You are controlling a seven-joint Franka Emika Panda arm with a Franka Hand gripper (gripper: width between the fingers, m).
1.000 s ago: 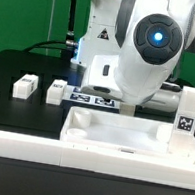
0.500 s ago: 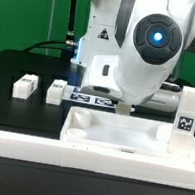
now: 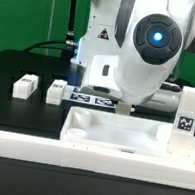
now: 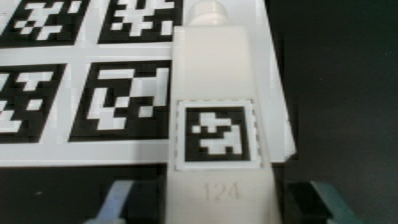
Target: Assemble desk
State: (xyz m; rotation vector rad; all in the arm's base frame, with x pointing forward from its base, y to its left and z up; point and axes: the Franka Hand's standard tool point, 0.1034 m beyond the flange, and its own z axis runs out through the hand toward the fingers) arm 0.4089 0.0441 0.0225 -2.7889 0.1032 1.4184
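My arm hasn't moved since earlier, but my gripper (image 4: 217, 203) has closed on the tagged desk leg (image 4: 222, 110) at the edge of the marker board (image 4: 71, 90). Leg pickup, I judge: next I'd lift it.

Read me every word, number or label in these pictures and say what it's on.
"1/4": faint raised mark on the white leg, below its square tag; blurred, so unsure.
Marker board: black-and-white pattern tags only, no letters.
Small leg, its neighbour and the upright white block in the exterior view: pattern tags, too small to read, no words seen.
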